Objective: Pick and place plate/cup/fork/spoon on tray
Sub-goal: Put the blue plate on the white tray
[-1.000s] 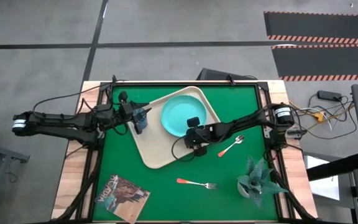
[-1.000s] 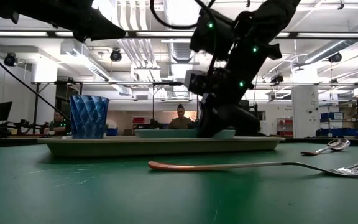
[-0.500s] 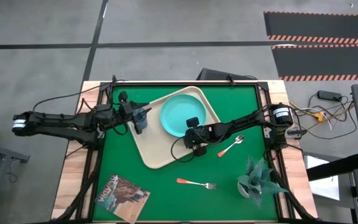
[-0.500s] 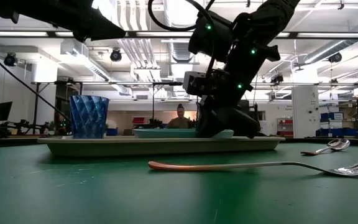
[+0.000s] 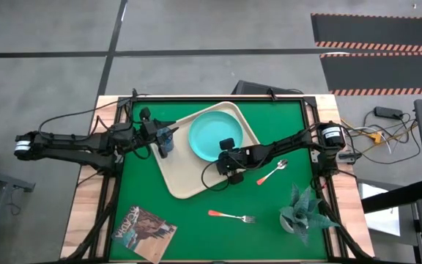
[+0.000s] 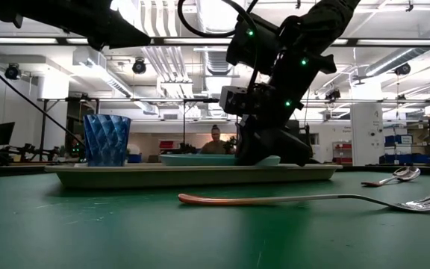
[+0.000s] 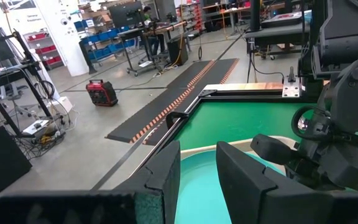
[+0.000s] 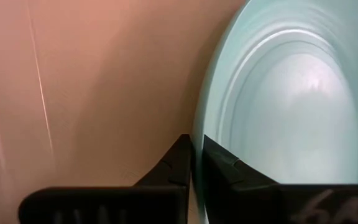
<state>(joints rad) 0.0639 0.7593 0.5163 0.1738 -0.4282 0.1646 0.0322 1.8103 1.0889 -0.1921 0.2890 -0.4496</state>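
Plate (image 5: 212, 135) at frame centre: right claw (image 5: 228, 150) pinches its rim; release only once flat on tray (image 5: 189, 183).

Grey concrete floor (image 5: 196, 29) (striped black mats (image 5: 376, 33)), bright ceiling strip lights (image 6: 43, 41).

Two dark jointed arms, black cables, seemingly green indicator lights.

Both arms (image 5: 86, 141) reach inward, left jaws open, right closed.
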